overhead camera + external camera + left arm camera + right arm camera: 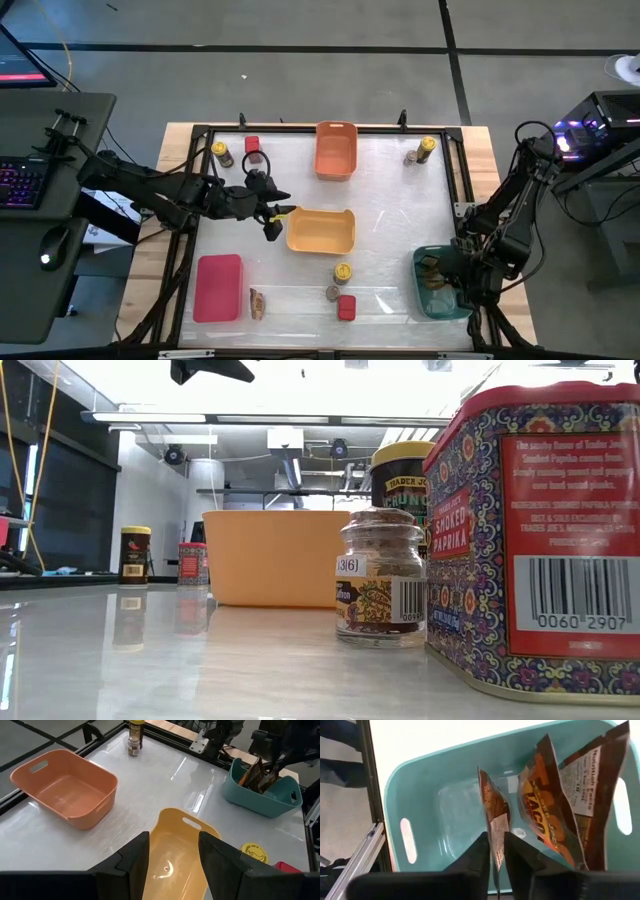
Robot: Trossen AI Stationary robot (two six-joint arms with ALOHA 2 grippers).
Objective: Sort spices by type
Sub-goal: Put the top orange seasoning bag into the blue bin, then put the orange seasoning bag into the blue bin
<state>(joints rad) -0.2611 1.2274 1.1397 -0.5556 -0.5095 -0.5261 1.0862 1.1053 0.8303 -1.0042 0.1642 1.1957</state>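
Red paprika tin nearest low camera, short glass jar beside it. Right wrist view shows right end effector releasing brown packet inside teal bin, second packet leaning alongside. Left end effector open, empty, over yellow bin mid-worktop.

the table holds four bins and scattered spices.

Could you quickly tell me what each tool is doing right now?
Left tool: open, empty, over the yellow bin.
Right tool: opening to release a packet in the teal bin.
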